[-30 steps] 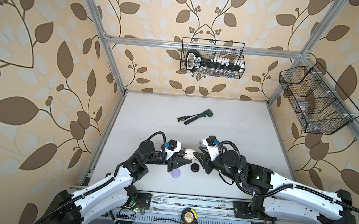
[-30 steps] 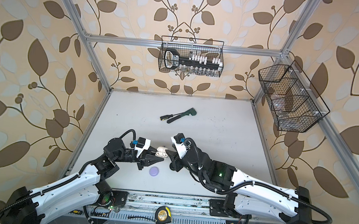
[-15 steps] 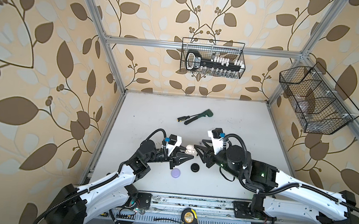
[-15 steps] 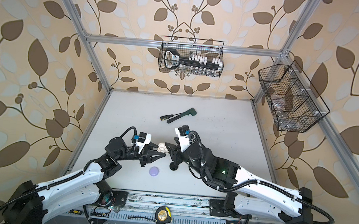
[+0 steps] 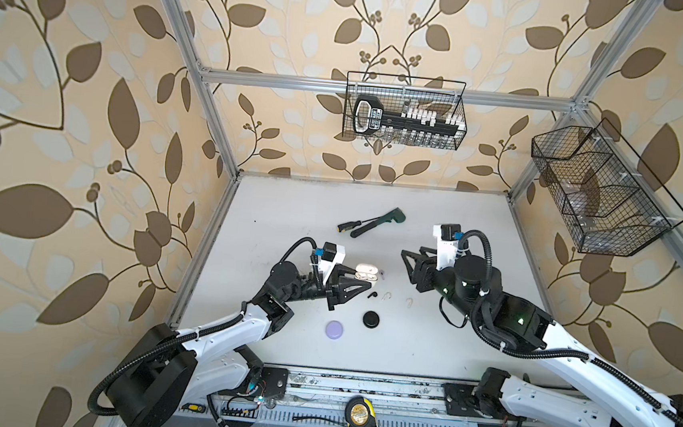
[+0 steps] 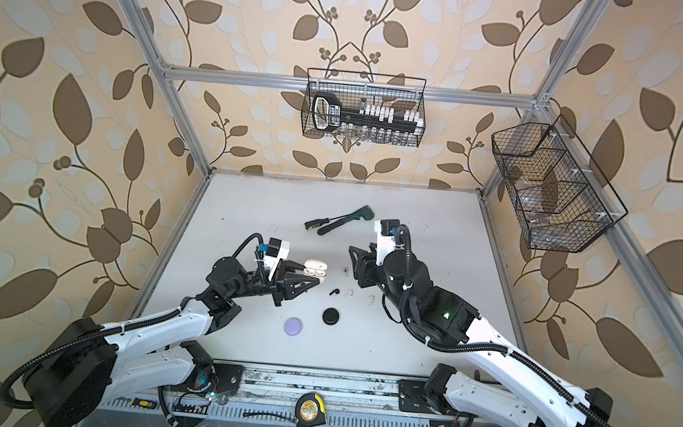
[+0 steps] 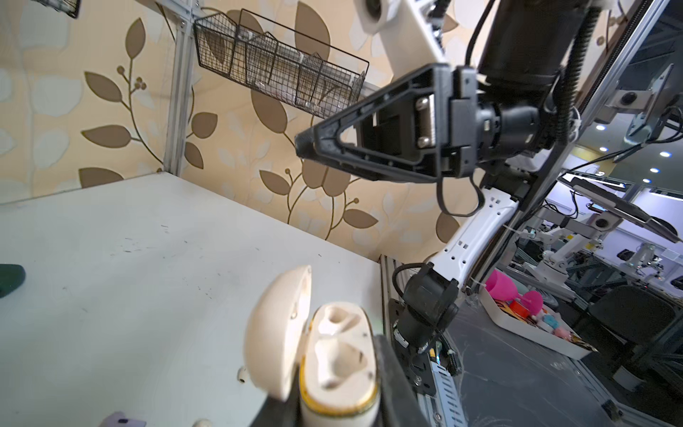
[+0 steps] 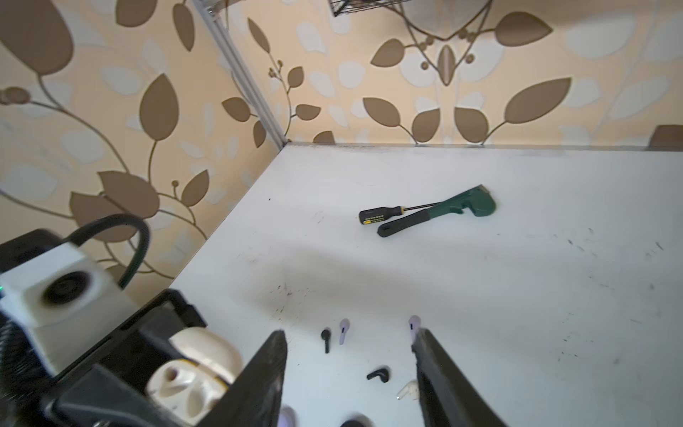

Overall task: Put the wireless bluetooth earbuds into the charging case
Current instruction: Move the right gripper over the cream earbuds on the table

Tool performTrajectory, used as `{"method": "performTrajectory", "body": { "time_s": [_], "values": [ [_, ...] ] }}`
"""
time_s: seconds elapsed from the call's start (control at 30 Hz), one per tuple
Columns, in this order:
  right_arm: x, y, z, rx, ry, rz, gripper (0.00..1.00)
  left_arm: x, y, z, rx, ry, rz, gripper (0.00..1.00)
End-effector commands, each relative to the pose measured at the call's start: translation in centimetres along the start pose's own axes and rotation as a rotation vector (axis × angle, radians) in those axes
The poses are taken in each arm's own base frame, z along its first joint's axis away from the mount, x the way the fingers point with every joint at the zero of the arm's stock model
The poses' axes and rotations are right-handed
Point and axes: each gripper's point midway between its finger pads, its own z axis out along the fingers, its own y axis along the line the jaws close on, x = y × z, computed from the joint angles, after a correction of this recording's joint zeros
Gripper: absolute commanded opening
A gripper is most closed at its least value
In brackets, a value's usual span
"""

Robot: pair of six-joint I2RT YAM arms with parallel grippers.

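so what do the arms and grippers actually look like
The left arm and right arm have white shells, black joints and black ribbed cable hoses. Each wrist carries a white camera block. The left gripper and right gripper are black, with hollow triangular fingers.

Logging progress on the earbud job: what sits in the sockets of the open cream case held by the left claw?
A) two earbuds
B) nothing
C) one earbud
B: in the left wrist view both sockets of the cream case show as bare hollows.
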Motion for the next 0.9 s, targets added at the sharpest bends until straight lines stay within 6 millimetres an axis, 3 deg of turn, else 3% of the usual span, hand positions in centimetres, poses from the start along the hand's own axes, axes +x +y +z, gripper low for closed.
{"method": "performTrajectory", "body": {
  "time_s": [0.0,0.17,0.43,0.57,0.87],
  "values": [
    [3.6,-3.2,1.5,0.038,0.127,0.075,0.56,-2.8,-0.8,-0.3,0.058,-0.093,0.036,0.0],
    [7.2,-5.6,4.1,0.098,0.25,0.085,0.59,-3.1,0.5,-0.3,0.05,-0.108,-0.008,0.0],
    [13.6,-6.2,8.7,0.133,0.489,0.057,0.63,-3.5,2.8,-1.0,0.023,-0.135,-0.053,0.0],
    [17.0,-6.6,10.8,0.173,0.62,0.048,0.58,-3.5,3.7,-1.3,-0.01,-0.137,-0.058,0.0],
    [21.4,-6.6,11.9,0.251,0.726,-0.057,0.63,-3.4,4.5,-1.8,-0.054,-0.139,-0.052,0.0]
  ]
}}
